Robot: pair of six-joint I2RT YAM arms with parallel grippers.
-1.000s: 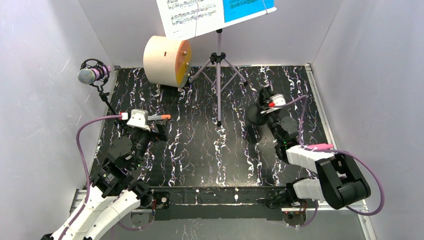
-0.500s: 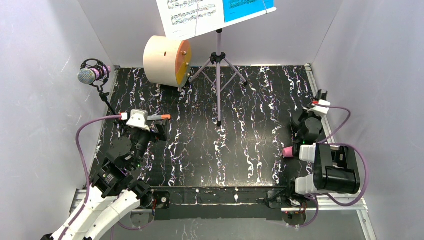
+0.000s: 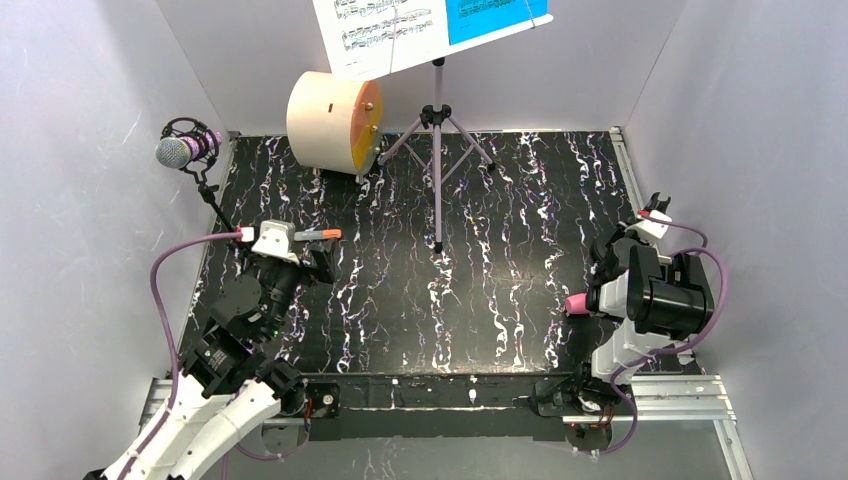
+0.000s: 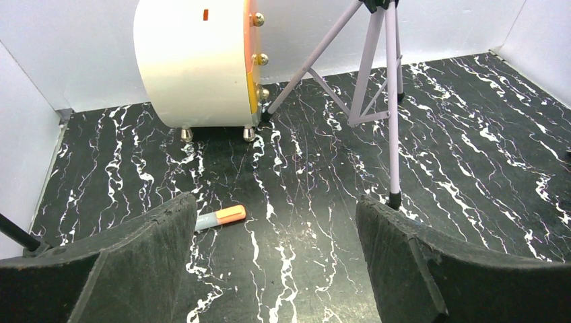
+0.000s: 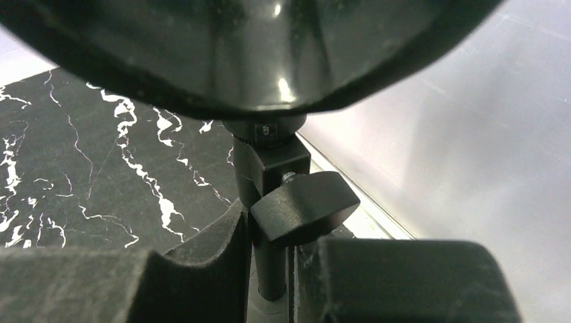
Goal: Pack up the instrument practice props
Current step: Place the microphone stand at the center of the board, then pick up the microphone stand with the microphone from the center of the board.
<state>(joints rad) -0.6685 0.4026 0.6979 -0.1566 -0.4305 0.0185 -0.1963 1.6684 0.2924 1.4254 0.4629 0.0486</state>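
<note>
Black table top (image 3: 480,300) with white marble veining and faint lilac flecks. Round drum (image 3: 325,115): cream shell, orange face, gold studs and a small red-orange mark on the side. Lilac music rack with tripod legs (image 3: 437,150), black-tipped feet. White sheet-music page (image 3: 380,30) printed with black notes, and a bright blue page (image 3: 495,15) beside it. Glittery purple microphone with silver head (image 3: 178,152). Pink microphone (image 3: 576,303). Small grey and orange marker (image 4: 221,217). Glossy thin black mic tripod (image 5: 269,175). Purple cables (image 3: 165,270)
</note>
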